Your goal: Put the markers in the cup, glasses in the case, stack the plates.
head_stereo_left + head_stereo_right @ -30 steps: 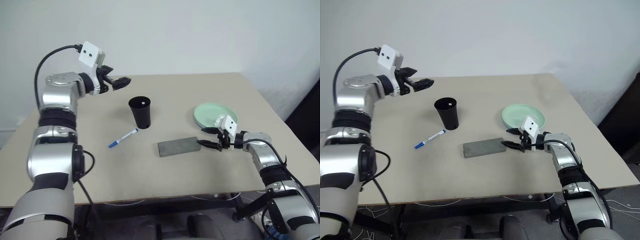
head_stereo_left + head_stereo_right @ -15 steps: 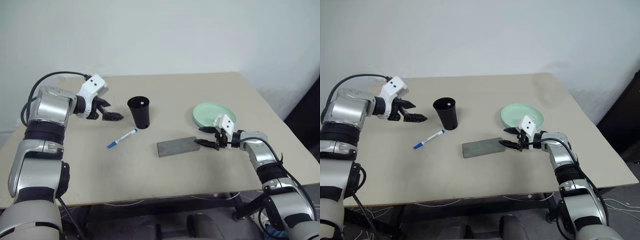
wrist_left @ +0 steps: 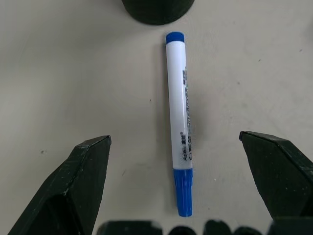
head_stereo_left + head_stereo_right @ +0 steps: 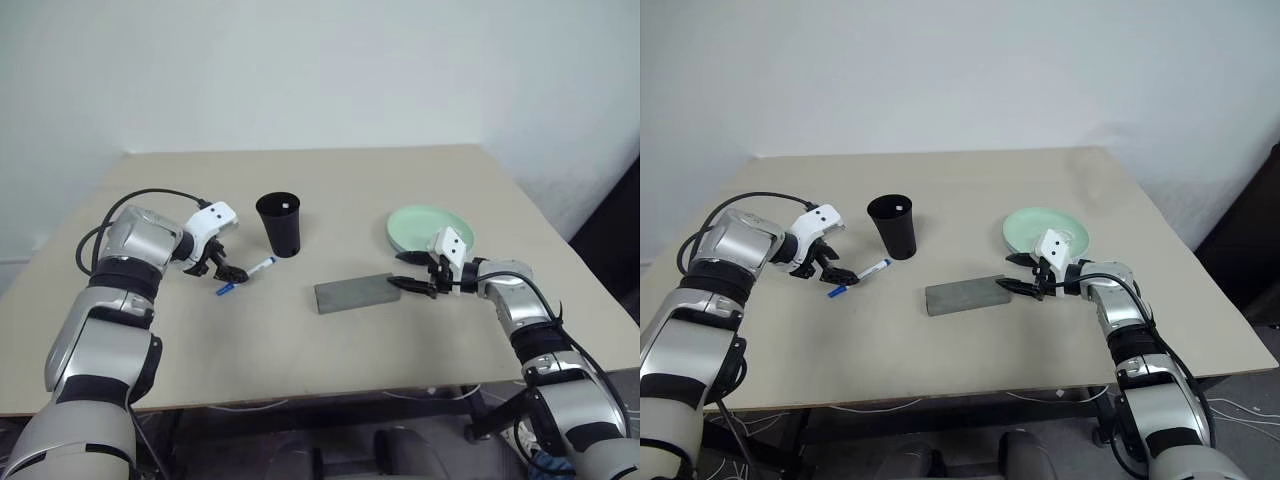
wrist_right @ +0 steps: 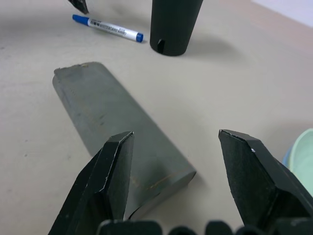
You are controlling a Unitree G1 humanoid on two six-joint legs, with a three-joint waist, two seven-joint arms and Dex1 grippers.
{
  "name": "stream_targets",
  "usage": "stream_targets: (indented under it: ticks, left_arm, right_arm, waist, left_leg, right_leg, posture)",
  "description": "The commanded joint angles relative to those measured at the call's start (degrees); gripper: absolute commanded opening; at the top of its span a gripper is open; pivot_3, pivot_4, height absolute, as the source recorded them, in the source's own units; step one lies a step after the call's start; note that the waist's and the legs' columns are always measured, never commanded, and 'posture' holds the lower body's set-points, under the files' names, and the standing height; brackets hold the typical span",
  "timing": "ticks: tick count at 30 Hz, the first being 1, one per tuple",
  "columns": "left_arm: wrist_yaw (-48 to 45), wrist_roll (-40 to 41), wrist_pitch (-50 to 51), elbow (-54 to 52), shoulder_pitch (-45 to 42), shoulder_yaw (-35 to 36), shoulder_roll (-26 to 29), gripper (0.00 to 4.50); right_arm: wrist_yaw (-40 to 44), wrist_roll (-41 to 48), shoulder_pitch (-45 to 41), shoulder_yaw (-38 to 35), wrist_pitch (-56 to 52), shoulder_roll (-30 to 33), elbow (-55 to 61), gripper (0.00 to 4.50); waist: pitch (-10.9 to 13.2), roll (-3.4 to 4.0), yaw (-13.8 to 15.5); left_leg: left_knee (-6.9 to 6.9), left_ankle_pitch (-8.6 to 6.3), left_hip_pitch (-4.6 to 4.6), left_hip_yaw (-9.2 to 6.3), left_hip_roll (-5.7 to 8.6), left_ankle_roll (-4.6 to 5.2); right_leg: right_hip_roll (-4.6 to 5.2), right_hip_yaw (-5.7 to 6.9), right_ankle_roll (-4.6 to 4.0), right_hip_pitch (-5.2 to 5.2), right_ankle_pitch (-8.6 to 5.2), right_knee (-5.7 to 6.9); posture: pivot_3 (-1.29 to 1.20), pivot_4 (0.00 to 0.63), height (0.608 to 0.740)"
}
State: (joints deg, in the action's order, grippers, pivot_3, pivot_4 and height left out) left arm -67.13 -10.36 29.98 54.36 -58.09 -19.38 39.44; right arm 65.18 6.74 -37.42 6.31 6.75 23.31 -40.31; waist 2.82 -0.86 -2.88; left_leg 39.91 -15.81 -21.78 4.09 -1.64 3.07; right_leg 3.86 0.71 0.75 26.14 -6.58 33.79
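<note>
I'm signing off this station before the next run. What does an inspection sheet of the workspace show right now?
Surface: beige table, bare in front.
Job's things: blue-capped marker lying flat beside the upright black cup; grey case closed; mint green plate over a blue rim.
Clutter: nothing seen.
Grippers: left gripper open, straddling the marker; right gripper open at the case's end.
Cables: black cable on the left arm.
Surroundings: plain white wall.

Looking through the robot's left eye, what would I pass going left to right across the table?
Left gripper → blue-capped marker → black cup → grey case → right gripper → mint green plate.
</note>
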Motion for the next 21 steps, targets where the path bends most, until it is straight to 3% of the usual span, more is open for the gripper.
stream_targets:
  ticks: [1,13,17,21]
  left_arm:
    - [0.9,-1.5,-2.1,2.7,-2.8,-0.2,-1.2,4.48]
    - [1.4,-5.0,-6.1,9.1,-3.9,-1.1,-4.5,4.48]
    - [1.5,-5.8,-7.1,10.3,-3.6,-1.1,-5.1,3.67]
    - [1.8,-5.9,-7.6,11.2,-3.5,-0.8,-5.4,2.21]
  right_arm:
    - [-0.2,0.4,-1.3,-0.7,1.0,0.0,0.9,3.00]
    - [-0.9,0.5,-1.1,-0.9,1.1,0.0,1.0,3.00]
    - [-1.1,0.5,-1.2,-0.9,1.3,-0.1,0.7,3.00]
    - [-1.2,0.5,-1.2,-1.0,1.4,-0.1,0.7,3.00]
  waist:
    - [0.0,0.00,0.0]
    - [0.0,-0.01,0.0]
    - [0.0,-0.01,0.0]
    - [0.0,-0.01,0.0]
  left_leg:
    - [0.00,0.00,-0.01,0.00,0.00,0.00]
    - [0.00,0.00,-0.02,0.00,0.01,0.00]
    - [0.00,0.00,-0.02,0.00,0.01,0.00]
    - [0.01,0.00,0.00,-0.01,0.01,0.01]
  right_leg:
    - [0.00,0.00,0.00,0.00,0.00,-0.01]
    - [0.01,-0.01,0.00,0.01,0.00,0.00]
    - [0.01,-0.01,0.00,0.01,0.00,0.00]
    - [0.01,-0.01,0.00,-0.01,0.00,0.01]
  posture:
    - [0.00,0.000,0.732]
    - [0.00,0.000,0.732]
    - [0.00,0.000,0.732]
    - [0.00,0.000,0.732]
